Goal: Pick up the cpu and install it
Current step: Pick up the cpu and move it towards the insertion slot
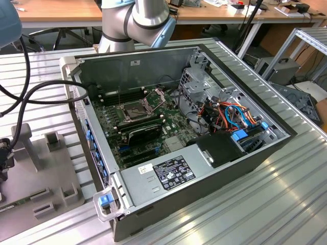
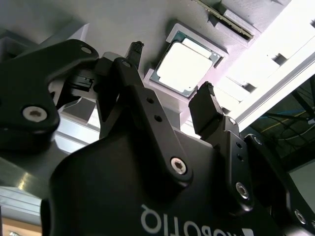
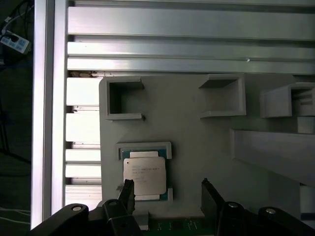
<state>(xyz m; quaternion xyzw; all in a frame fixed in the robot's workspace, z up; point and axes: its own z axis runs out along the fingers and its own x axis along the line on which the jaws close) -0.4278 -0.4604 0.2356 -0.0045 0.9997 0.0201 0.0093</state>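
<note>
Hand: The black two-fingered hand (image 3: pixel 167 192) is open and holds nothing. Its fingers (image 3: pixel 129 191) stand wide apart in both wrist views.
Hand position: It hangs over a pale grey holder plate (image 3: pixel 197 142). The cpu (image 3: pixel 143 173) lies partly in the gap between the fingers. In the first wrist view one fingertip crosses a corner of the chip; whether it touches cannot be told.
Cpu: A small, flat square chip with a dull silver-grey metal top and a thin green rim. It lies flat, metal side towards the hand, in a shallow framed recess of the plate.
Holder plate: It carries several raised, open-sided box shapes near the chip's recess.
Green board: A thin green circuit board edge (image 3: pixel 172 225) lies on the plate just beside the chip's recess.
Counter: Ribbed aluminium slats (image 3: pixel 172 49) carry the plate.
Computer case: In the exterior view a dark case (image 1: pixel 214 168) lies open on the counter, with the grey plate beside it on the exterior view's left.
Motherboard: A green board (image 1: pixel 110 125) fills the case floor, with a square metal-framed socket (image 1: pixel 134 108) on it.
Arm: A grey robot arm joint (image 1: pixel 138 18) rises behind the case.
</note>
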